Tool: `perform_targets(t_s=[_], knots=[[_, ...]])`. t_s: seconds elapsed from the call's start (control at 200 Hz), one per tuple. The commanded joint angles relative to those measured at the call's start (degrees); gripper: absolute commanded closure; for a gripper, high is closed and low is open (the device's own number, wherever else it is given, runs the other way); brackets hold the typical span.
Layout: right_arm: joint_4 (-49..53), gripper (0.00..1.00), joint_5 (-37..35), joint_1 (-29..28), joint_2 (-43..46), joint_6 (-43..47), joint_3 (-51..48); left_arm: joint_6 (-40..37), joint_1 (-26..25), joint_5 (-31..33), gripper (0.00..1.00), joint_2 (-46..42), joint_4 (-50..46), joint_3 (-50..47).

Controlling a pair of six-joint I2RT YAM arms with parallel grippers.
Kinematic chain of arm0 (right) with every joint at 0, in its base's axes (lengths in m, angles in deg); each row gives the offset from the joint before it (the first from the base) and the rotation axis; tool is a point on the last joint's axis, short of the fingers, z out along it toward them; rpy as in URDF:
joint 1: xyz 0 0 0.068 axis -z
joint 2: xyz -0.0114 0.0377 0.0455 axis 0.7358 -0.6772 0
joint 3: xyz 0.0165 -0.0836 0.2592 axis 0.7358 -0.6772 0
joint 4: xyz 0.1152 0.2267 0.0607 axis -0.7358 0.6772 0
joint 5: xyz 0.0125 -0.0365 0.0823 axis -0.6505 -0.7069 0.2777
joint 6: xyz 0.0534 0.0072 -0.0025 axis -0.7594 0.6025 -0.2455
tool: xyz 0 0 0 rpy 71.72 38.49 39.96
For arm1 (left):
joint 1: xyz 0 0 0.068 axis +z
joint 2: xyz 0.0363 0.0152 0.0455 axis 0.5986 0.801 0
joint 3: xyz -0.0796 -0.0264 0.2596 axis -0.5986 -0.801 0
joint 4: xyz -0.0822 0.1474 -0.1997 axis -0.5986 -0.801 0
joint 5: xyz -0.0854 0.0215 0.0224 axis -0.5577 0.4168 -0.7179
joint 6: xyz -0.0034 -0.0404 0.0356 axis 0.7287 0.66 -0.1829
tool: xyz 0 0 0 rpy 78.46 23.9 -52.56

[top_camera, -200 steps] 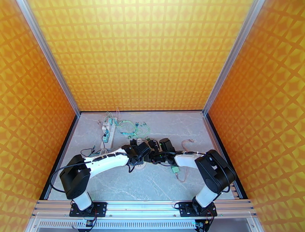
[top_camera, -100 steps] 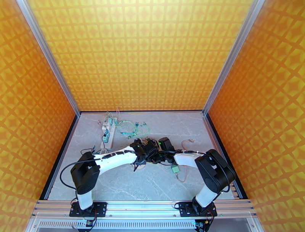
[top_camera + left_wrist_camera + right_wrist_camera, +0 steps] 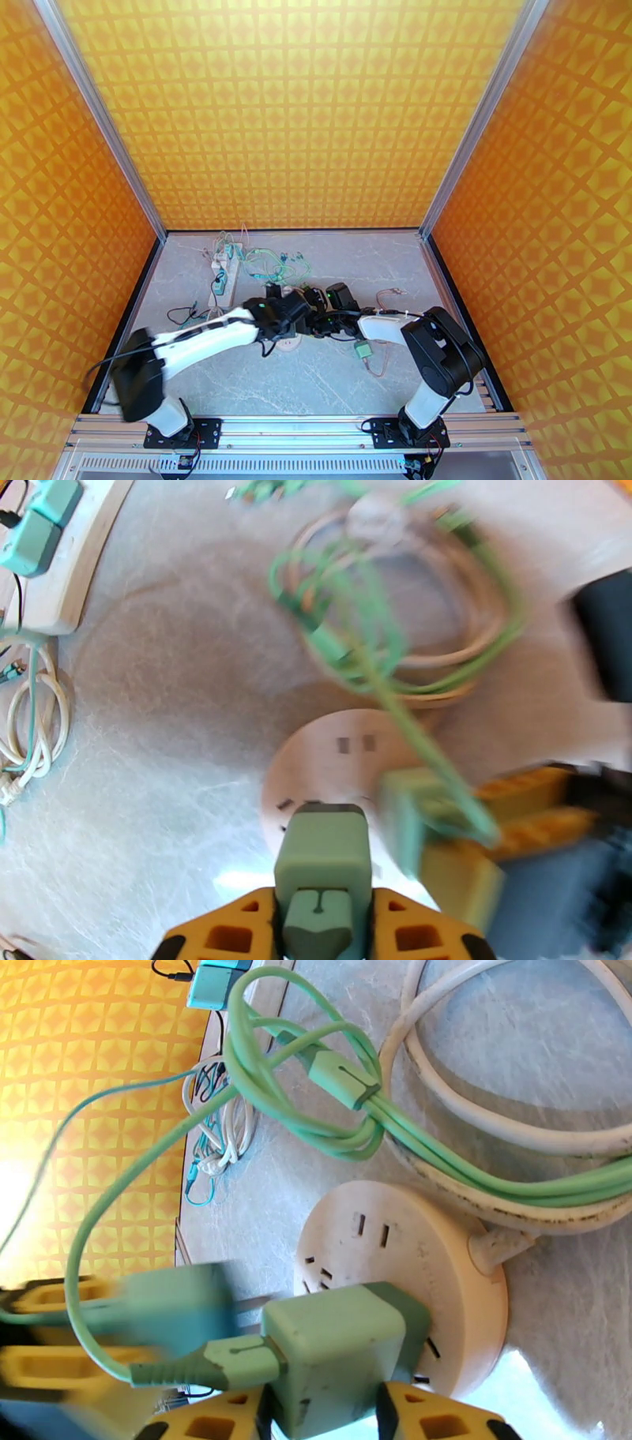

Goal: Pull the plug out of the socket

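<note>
One second on, tugged the plug (image 3: 322, 855) just clear of the round socket (image 3: 340, 752) with the left gripper (image 3: 320, 902) shut tight on it, held the other plug (image 3: 340, 1355) pushed into that socket with the right gripper (image 3: 324, 1414), and so likely finished the pull.

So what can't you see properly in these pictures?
Right wrist view: the left plug is smeared by motion.
Left wrist view: the right plug and the cable tangle are blurred.
Right wrist view: whether the right plug's prongs sit in the round socket; its body hides them.
Both wrist views: the bottom edge cuts off the jaws.
Top view: the arms cover the socket; plugs too small.
</note>
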Motion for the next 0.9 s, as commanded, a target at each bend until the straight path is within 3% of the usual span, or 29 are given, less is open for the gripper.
perform_targets(t_s=[0.0, 0.305, 0.655, 0.895], knots=[[12.2, 0.61, -15.2, -0.6, -5.9, 1.8, -3.5, -0.4, 0.5, -1.9, 1.0, 0.7, 0.2, 0.3], [11.7, 0.61, -15.1, -0.6, -4.7, 1.3, -3.7, -0.3, 0.9, 1.4, 1.0, -1.4, -7.5, 1.2], [12.0, 0.6, -15.5, -0.6, -4.2, 1.2, -3.2, 3.9, 0.9, 2.0, 1.0, -10.0, -16.4, -12.8], [12.5, 0.6, -16.0, -0.6, -3.6, 1.3, -3.4, 6.4, 0.9, 2.3, 1.0, -8.9, -24.7, -17.4]])
